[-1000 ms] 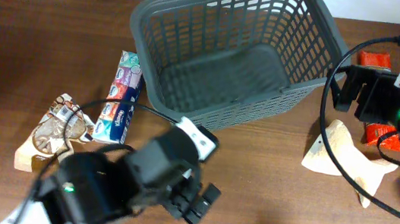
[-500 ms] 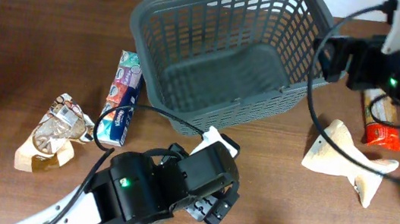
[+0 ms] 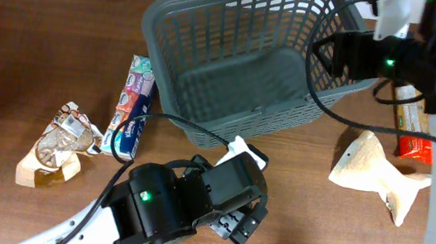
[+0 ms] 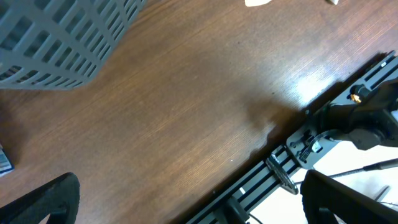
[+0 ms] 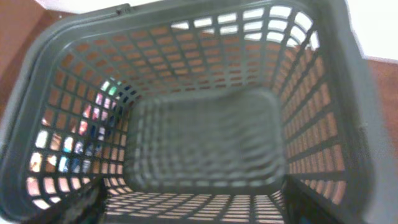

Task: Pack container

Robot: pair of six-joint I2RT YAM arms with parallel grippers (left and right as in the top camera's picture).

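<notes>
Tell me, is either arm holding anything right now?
Nothing. The left fingers and right fingers are spread apart with nothing between them.

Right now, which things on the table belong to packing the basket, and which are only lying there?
For the job, likely:
large dark grey plastic lattice basket
colourful tissue packets
brown-and-white snack bag
cream paper bag
red-and-tan packet

Only lying about:
black cable
black metal rail at the table edge
</notes>
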